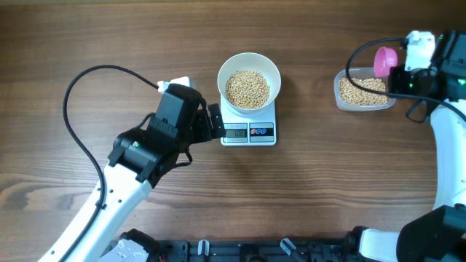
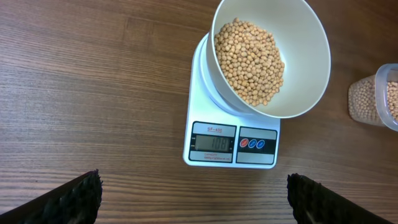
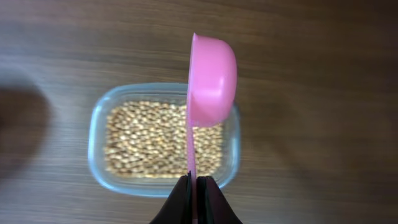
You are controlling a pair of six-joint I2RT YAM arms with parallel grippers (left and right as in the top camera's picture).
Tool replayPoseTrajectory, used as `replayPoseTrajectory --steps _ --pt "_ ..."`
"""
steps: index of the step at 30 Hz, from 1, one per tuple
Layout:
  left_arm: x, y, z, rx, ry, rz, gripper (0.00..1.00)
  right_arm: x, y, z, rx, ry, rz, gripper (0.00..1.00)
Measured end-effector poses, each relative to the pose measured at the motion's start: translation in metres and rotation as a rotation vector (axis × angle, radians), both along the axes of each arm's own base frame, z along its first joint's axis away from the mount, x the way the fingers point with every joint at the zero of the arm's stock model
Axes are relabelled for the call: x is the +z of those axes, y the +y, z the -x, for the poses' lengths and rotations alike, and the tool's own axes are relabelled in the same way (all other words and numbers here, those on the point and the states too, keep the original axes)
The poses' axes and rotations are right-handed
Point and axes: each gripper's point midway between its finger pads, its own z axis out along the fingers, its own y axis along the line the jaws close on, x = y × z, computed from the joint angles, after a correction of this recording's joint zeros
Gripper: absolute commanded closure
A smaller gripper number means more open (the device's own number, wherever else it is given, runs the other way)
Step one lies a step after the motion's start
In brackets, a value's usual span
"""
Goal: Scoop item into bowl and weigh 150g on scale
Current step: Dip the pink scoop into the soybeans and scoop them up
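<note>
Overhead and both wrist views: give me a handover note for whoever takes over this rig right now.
Left gripper: open, empty, hanging near the scale.
Right gripper: shut on the pink scoop, held on edge over the clear container, which is part full.
Done: the white bowl sits on the scale with a pile of beans in it.
Left: read the display, which I cannot make out surely; probably add scoops until the target is reached.

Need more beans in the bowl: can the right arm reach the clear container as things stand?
Probably yes: the right pincer, shut on the pink scoop, hangs right above the open clear container, nothing between scoop and beans.
</note>
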Motion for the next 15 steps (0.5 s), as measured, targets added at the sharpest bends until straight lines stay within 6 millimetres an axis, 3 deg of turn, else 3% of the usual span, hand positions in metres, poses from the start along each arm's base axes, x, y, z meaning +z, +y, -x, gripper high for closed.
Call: replayPoseTrajectory --steps 15 --pt "0.000 0.000 0.000 0.000 0.000 0.000 0.00 -0.024 0.002 0.017 0.018 0.126 -0.001 0.96"
